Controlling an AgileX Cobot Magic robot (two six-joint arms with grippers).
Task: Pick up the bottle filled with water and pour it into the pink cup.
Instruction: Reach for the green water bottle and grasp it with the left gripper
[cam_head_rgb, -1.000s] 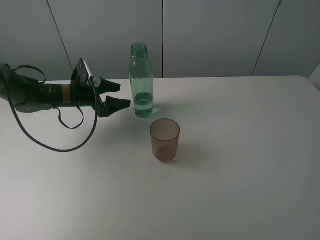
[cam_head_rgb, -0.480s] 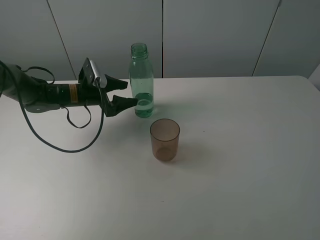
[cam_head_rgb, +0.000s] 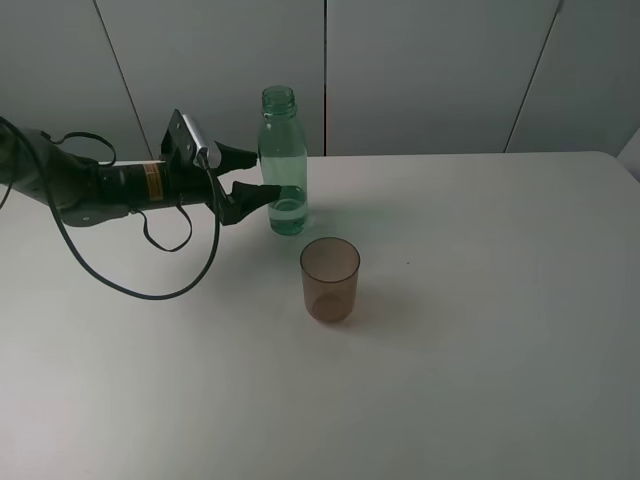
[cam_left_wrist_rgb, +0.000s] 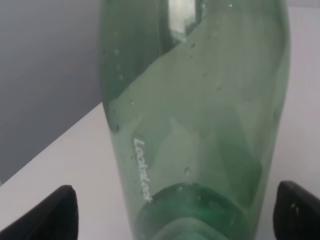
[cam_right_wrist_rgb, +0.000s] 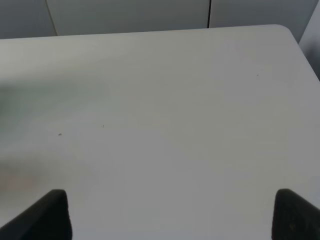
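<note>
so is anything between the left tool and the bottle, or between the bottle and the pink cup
Nothing visible. The open left tool has a finger on either side of the bottle, and only bare table lies between the bottle and the pink cup.

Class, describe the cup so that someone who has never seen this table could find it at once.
On the white table, look near the middle, just in front of the tall green bottle. The cup is the short, brownish-pink, see-through tumbler without a handle, standing upright and apart from the bottle.
</note>
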